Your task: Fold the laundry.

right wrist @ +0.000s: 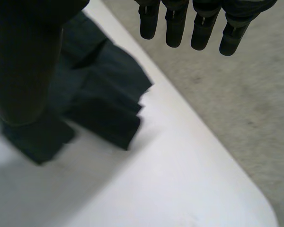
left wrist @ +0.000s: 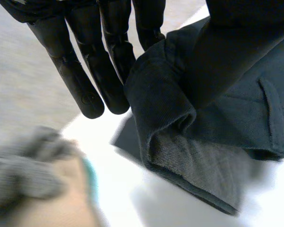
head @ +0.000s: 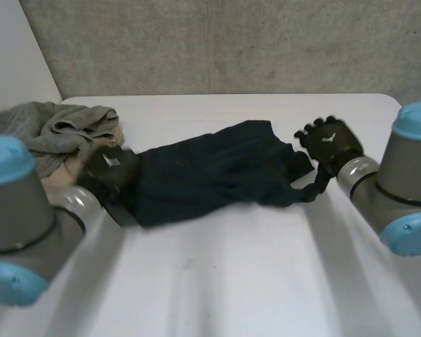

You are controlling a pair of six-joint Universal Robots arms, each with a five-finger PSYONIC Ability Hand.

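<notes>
White table (head: 231,281); right hand (head: 330,144) splayed at end of dark garment (head: 210,172)

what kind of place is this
Probably a robotics lab or test bench rather than a home: a plain white table, two robot arms over it, and a dark garment beside a pile of grey laundry.

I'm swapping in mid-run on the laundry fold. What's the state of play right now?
Left hand: pinching the garment at its end nearest the pile.
Right hand: open, at the garment's other end.
Things: the dark garment lies rumpled across the table between the hands; the grey pile sits at the far corner by the left arm.
Done: no fold made.
Left: flatten and fold the garment, then the pile.
</notes>
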